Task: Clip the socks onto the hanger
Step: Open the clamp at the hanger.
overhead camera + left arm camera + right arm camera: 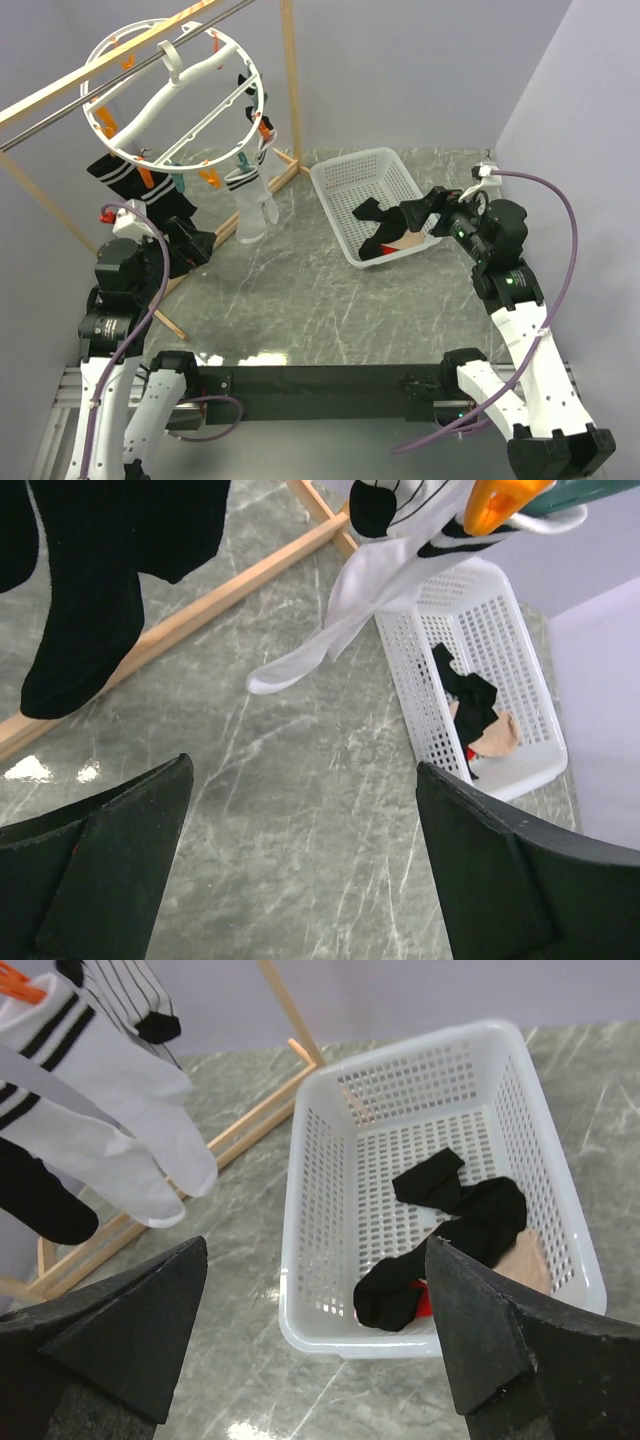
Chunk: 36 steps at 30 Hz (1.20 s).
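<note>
On the bench [300,290], right of centre: both claws spread, nothing held, black socks [450,1220] not yet picked.
The hanger [175,95] hangs far left; the white basket [315,1250] holds the black socks in one tangle. My right claw [315,1340] hovers over its near rim, left claw [300,860] under the hanger. Risk: I lift two socks together, or catch the mesh and drag the basket.

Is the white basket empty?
No, a black sock lies inside the white basket.
</note>
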Tool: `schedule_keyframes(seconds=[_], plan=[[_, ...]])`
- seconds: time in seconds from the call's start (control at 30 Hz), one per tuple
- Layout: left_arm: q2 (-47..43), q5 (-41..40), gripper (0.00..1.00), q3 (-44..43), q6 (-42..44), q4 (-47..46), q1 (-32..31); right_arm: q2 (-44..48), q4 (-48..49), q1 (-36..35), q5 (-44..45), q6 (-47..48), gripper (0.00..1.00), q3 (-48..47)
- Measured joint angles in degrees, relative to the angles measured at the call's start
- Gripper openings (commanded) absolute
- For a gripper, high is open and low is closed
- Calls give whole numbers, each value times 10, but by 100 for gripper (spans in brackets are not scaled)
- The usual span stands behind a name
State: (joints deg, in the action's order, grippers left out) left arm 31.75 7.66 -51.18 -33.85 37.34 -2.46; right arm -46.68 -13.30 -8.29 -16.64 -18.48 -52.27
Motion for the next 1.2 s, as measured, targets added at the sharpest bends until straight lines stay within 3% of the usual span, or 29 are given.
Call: schedule_keyframes(seconds=[0.2,0.43,0.63,0.83,1.03,1.2], plan=[[-20,-7,99,-2,3,-2,0,19,2,0,-1,9,95,0],[-35,52,92,-50,27,-3,0,26,17,-15,-28,9,93,0],[-36,92,91,-72,27,-22,0,26,56,-114,-23,-2,87,3],[-43,116,87,-70,17,-70,0,-36,96,-213,-18,-28,85,-16],[7,135,86,-70,6,-136,0,-171,118,-259,25,-78,84,-127],[25,132,84,-63,0,-169,0,-306,98,-280,56,-137,82,-312]])
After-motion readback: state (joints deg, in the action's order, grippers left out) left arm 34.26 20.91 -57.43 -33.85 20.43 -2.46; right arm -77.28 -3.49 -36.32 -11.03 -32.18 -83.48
